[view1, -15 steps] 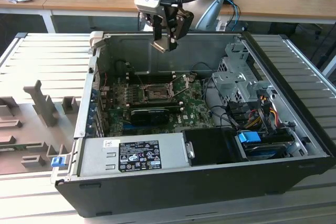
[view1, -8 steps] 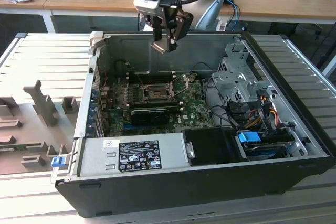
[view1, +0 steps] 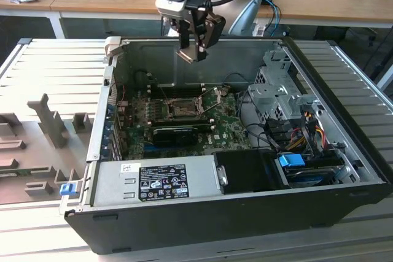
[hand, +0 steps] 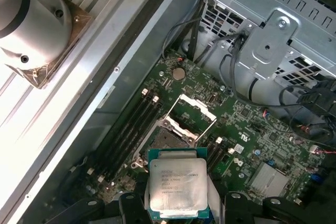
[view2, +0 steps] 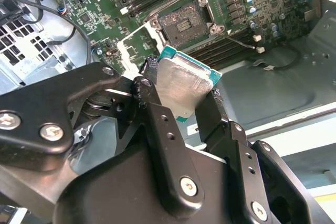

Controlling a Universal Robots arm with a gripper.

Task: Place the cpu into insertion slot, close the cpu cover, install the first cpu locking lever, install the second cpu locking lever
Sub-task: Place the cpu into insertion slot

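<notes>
Upper centre of exterior view: gripper (view1: 195,52) pinches the cpu (hand: 177,187) by its edges above the insertion slot (hand: 168,140), whose cpu cover (hand: 199,107) stands raised, leaving it exposed.

We've got the cpu (hand: 177,187) up over the case (view1: 184,213), socket (view1: 182,110) on the motherboard (view1: 228,134) inside, cpu cover (view1: 213,97) tipped up beside it.

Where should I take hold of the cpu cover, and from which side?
Likely its raised free rail, from above. The cpu cover stands open at the exterior view's right of the bare socket, a thin frame with a square opening, so that rail is exposed. The hand is shut on the cpu.
</notes>
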